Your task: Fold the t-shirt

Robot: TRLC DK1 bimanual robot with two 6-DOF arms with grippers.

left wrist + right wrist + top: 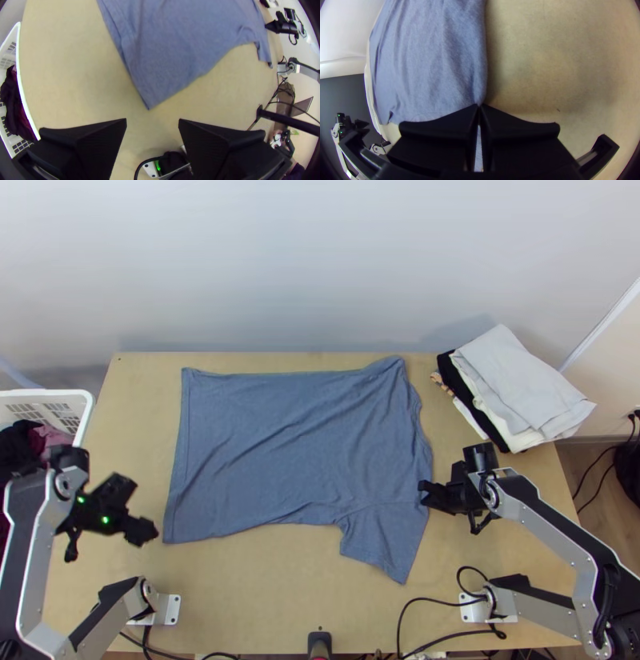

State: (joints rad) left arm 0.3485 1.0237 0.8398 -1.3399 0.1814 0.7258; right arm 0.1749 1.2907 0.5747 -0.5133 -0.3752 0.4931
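The blue-grey t-shirt (296, 452) lies spread over the middle of the table, with soft wrinkles and one sleeve (384, 540) pointing toward the near edge. At its right-hand edge, near that sleeve, my right gripper (424, 492) is shut on the cloth. The right wrist view has the right gripper (479, 106) with its fingertips together on the border of the t-shirt (430, 60). My left gripper (136, 506) stands open and apart, left of the shirt's near left corner. In the left wrist view, that corner of the t-shirt (166, 60) lies beyond the open left gripper (152, 121).
A stack of folded clothes (520, 388) sits at the table's back right corner. A white basket (84, 400) holding dark and pink cloth stands at the left edge. Black cables (432, 600) run along the near edge, and bare wood (264, 588) lies in front of the shirt.
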